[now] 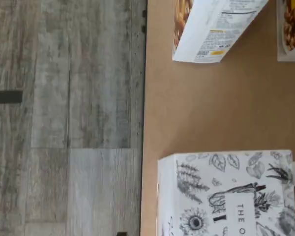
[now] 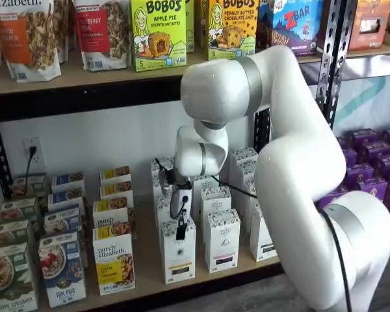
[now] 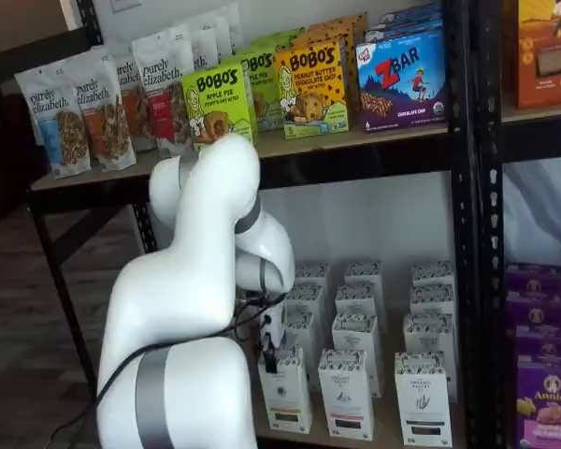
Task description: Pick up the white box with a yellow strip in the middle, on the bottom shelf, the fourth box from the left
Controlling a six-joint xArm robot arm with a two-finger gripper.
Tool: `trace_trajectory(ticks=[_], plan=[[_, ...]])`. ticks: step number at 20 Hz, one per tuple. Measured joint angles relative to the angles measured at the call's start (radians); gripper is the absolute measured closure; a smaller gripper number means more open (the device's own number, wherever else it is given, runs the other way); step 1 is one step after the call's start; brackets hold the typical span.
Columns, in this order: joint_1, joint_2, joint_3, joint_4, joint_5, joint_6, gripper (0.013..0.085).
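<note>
The pincer (image 2: 181,229) is hovering directly above the upright white box (image 2: 179,257) (fingers side-on, so spread or pressed together I cannot tell), seemingly needing only a straight descent.

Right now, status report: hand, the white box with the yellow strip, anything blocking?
Hand low over the front row, open or shut unclear. White box upright on bottom shelf, not gripped. Cartons close on the right and behind, open gap on the left.

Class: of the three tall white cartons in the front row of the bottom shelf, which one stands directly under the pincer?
The leftmost one, the white box with the yellow-orange strip; the pincer hangs over its top.
</note>
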Motion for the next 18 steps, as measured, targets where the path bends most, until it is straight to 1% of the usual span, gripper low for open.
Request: trace_trajectory(ticks=[3,7,9,15,18], plan=[[0.000,0.018,-0.018,-0.011,0.000,0.009,0.0130],[-0.001,0.042,-0.049,-0.046,0.018,0.040,0.0130],[-0.001,0.053,-0.059,-0.056,0.022,0.049,0.0130],[0.002,0.078,-0.075,-0.085,0.005,0.076,0.0130],[0.002,0.089,-0.083,-0.088,-0.002,0.077,0.0130]])
